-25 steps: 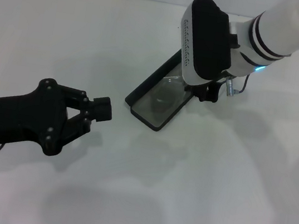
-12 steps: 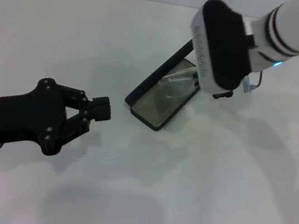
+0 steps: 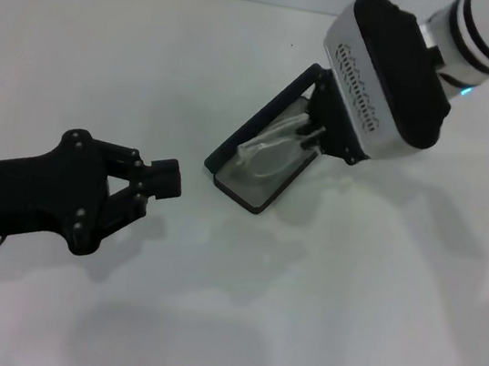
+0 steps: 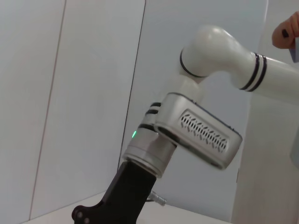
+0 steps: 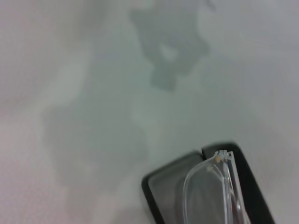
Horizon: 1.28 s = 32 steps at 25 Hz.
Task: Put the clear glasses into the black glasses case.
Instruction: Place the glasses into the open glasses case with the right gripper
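Fingers of the right gripper (image 3: pixel 311 136) are mostly hidden under its own housing, but they pinch the clear glasses (image 3: pixel 272 150). Left gripper (image 3: pixel 154 183) fingers are closed, tips together, gripping nothing.

Counts: one pair of clear glasses, one black glasses case (image 3: pixel 264 145), two arms.

The glasses are held above the open case, over its grey lining, running along the case's length; the right wrist view shows one lens end and hinge (image 5: pixel 219 161) over the case's rounded corner. The case lies open on the white table (image 3: pixel 347 300), lid raised along its left long edge.

Right arm reaches in from upper right, wrist angled down, gripper over the far end of the case. Left arm is low on the left, pointing right, well apart from the case.
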{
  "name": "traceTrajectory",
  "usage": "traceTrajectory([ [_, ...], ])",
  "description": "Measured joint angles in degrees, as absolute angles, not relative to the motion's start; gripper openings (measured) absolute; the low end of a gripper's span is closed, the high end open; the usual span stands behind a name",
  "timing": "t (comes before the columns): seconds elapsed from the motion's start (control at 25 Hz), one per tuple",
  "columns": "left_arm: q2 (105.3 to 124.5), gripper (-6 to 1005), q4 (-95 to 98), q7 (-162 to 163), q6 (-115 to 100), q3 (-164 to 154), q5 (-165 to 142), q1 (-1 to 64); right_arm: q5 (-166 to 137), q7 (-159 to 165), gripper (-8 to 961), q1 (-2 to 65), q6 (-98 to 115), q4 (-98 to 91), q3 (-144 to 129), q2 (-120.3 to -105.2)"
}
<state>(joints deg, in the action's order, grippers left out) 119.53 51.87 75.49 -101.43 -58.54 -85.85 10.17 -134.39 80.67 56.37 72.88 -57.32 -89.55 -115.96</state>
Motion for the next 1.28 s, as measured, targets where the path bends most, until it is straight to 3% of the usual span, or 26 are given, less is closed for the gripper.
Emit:
traceTrajectory([
  [0.48, 119.53, 58, 51.96, 75.80, -101.42, -58.53, -85.69, 10.03, -133.00, 65.80, 105, 62.58, 70.82, -45.95, -85.10, -116.06],
  [1.28, 119.61, 58, 51.78, 75.84, -101.42, -57.22, -85.69, 11.32, -131.73, 66.94, 149, 62.60, 66.37, -43.95, -88.53, -116.24],
])
